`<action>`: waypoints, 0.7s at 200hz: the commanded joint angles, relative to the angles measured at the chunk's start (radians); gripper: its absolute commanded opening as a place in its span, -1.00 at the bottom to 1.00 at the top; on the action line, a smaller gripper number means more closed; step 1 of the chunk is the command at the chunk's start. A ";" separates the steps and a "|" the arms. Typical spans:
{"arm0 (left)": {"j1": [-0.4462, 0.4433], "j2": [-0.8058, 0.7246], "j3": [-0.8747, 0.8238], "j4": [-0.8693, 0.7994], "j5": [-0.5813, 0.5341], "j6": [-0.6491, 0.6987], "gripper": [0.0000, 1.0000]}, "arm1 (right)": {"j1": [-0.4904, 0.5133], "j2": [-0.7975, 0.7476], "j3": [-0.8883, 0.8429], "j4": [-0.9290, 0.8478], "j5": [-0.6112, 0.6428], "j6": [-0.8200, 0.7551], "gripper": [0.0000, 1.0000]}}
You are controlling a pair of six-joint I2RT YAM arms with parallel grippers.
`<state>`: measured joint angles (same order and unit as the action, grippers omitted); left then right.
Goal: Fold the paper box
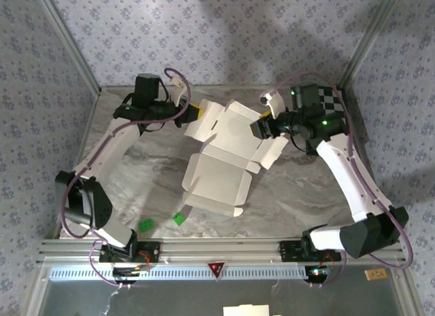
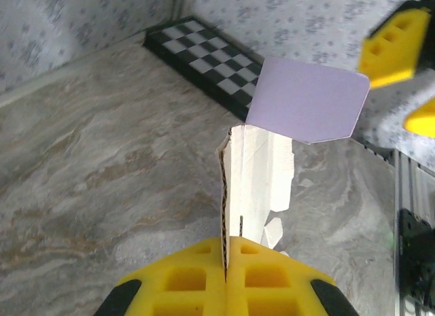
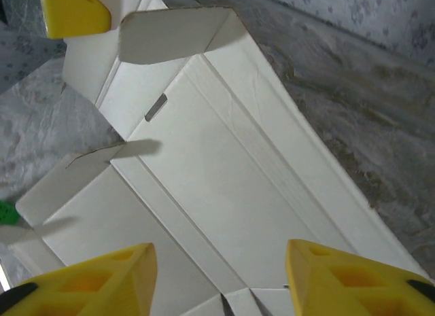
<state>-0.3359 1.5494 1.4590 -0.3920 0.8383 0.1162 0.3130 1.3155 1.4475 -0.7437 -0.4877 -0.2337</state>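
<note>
The paper box [image 1: 221,163] is held up part-unfolded above the middle of the marble table, a white sheet with flaps raised at its far end. My left gripper [image 1: 196,111] is at the box's far left corner, shut on a cardboard edge [image 2: 262,173] that runs straight into its yellow fingers [image 2: 183,278]. A pale-lilac flap [image 2: 306,98] stands up beyond that grip. My right gripper [image 1: 261,128] is at the box's far right side. In the right wrist view it [image 3: 221,275] stands open over the white inner panel [image 3: 224,166], with nothing between its fingers.
Two small green bits [image 1: 145,225] [image 1: 179,219] lie near the front left. A black-and-white checkerboard [image 2: 211,58] sits at the back right by the wall. Patterned walls close in the back and sides. An aluminium rail [image 1: 217,249] runs along the front.
</note>
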 commanded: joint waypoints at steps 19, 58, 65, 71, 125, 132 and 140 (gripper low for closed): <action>-0.024 -0.126 0.003 -0.077 0.190 0.270 -1.00 | -0.024 -0.021 0.101 -0.151 -0.099 -0.230 0.28; -0.041 -0.209 -0.053 -0.070 0.236 0.385 -1.00 | -0.038 0.012 0.180 -0.265 -0.173 -0.338 0.35; -0.041 -0.217 -0.057 -0.063 0.234 0.384 -1.00 | -0.038 0.020 0.190 -0.295 -0.202 -0.361 0.34; -0.041 -0.219 -0.057 -0.063 0.232 0.384 -1.00 | -0.037 0.031 0.201 -0.325 -0.232 -0.378 0.32; -0.043 -0.222 -0.055 -0.067 0.228 0.385 -1.00 | 0.013 0.052 0.177 -0.447 -0.294 -0.399 -0.09; -0.043 -0.223 -0.057 -0.066 0.225 0.385 -1.00 | 0.015 0.051 0.167 -0.446 -0.295 -0.396 -0.15; -0.043 -0.224 -0.057 -0.063 0.225 0.384 -1.00 | 0.017 0.049 0.158 -0.444 -0.293 -0.393 -0.20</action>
<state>-0.3759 1.3399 1.4010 -0.4530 1.0245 0.4706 0.3195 1.3727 1.6295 -1.1271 -0.7444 -0.6167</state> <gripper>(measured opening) 0.064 0.433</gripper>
